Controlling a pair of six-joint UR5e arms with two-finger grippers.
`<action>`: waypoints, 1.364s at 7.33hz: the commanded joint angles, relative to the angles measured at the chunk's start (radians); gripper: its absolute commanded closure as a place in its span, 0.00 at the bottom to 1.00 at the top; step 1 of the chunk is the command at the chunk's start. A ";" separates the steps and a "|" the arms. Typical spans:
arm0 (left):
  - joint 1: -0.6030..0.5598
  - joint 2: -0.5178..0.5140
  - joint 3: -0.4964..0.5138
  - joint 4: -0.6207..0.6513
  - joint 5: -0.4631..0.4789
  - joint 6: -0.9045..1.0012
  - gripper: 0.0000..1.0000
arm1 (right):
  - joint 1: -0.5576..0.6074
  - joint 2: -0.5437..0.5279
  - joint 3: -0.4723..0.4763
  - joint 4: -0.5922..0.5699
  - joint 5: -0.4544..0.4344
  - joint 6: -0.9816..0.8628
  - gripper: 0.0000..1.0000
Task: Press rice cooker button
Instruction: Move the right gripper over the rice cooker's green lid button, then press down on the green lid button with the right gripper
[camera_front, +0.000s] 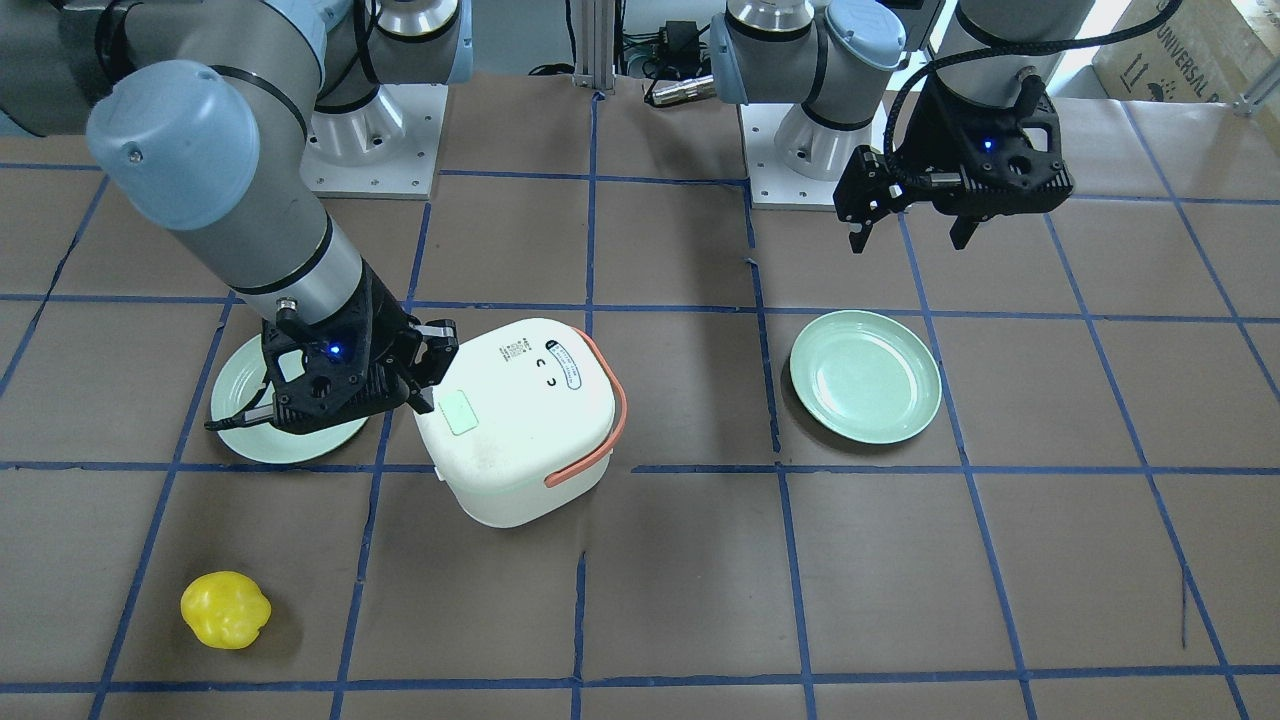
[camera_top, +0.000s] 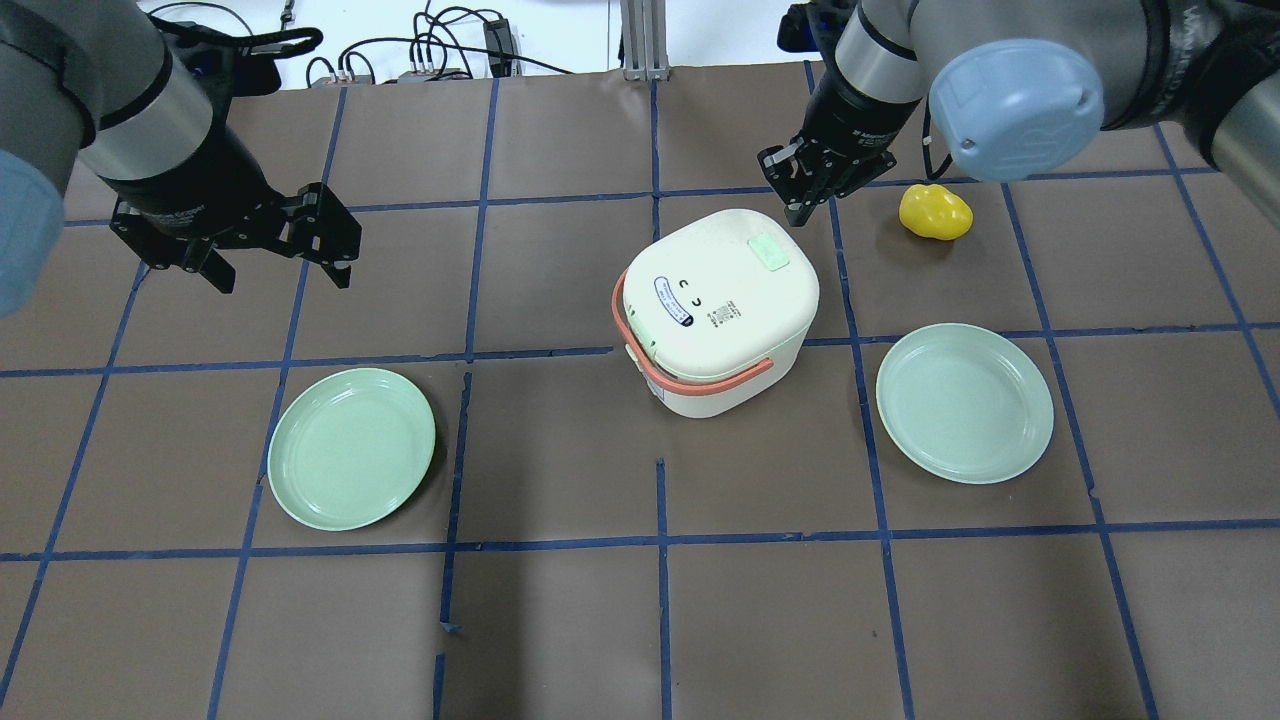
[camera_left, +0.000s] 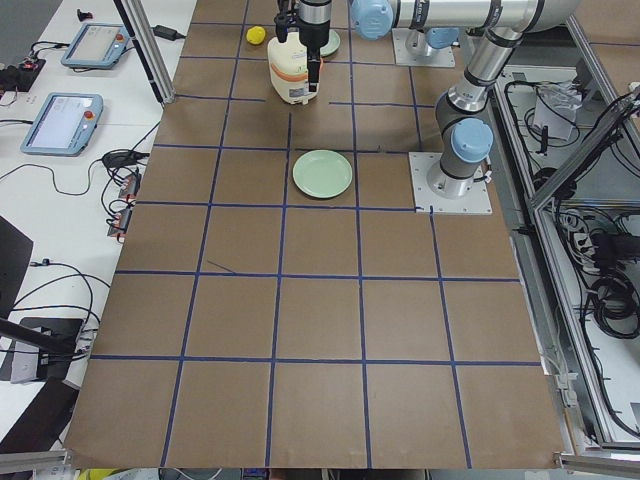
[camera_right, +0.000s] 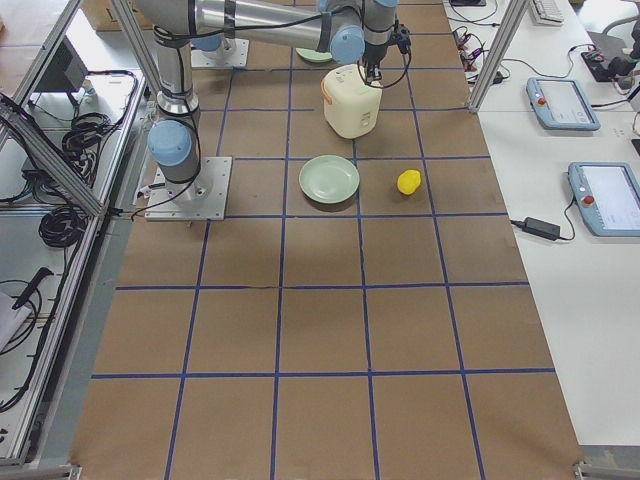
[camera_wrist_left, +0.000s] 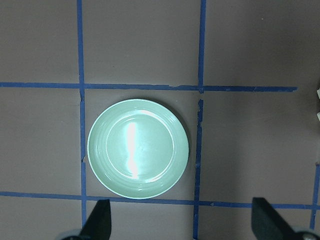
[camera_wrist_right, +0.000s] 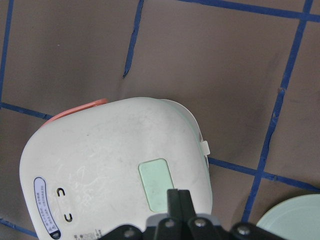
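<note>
Rice cooker (camera_top: 715, 310): white, salmon handle (camera_top: 700, 378) lying round the lid (camera_top: 735, 285), near centre of table (camera_top: 560, 620). Pale green button (camera_wrist_right: 157, 184) at one lid corner. Right pincer (camera_wrist_right: 178, 199) clenched, tips over the button's edge; only its wrist view shows this, contact not determinable. Left pincer (camera_wrist_left: 181, 220) released, wide, above a green plate (camera_wrist_left: 138, 148). Side views too small for the button.

A cardboard box (camera_front: 1190, 50) past the table's corner on the robot's left reads "UNIVERSAL". The rice cooker (camera_front: 520, 450) carries a lid label (camera_front: 565, 365). Its print is too small to read.
</note>
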 joint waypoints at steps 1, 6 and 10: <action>0.000 0.000 0.000 0.001 0.000 0.000 0.00 | 0.023 0.025 0.000 -0.018 0.006 -0.003 0.94; 0.000 0.002 0.000 0.001 0.000 0.000 0.00 | 0.036 0.039 0.006 -0.051 0.009 -0.008 0.94; 0.000 0.000 0.000 0.001 0.000 0.000 0.00 | 0.034 0.045 0.039 -0.076 0.011 -0.011 0.94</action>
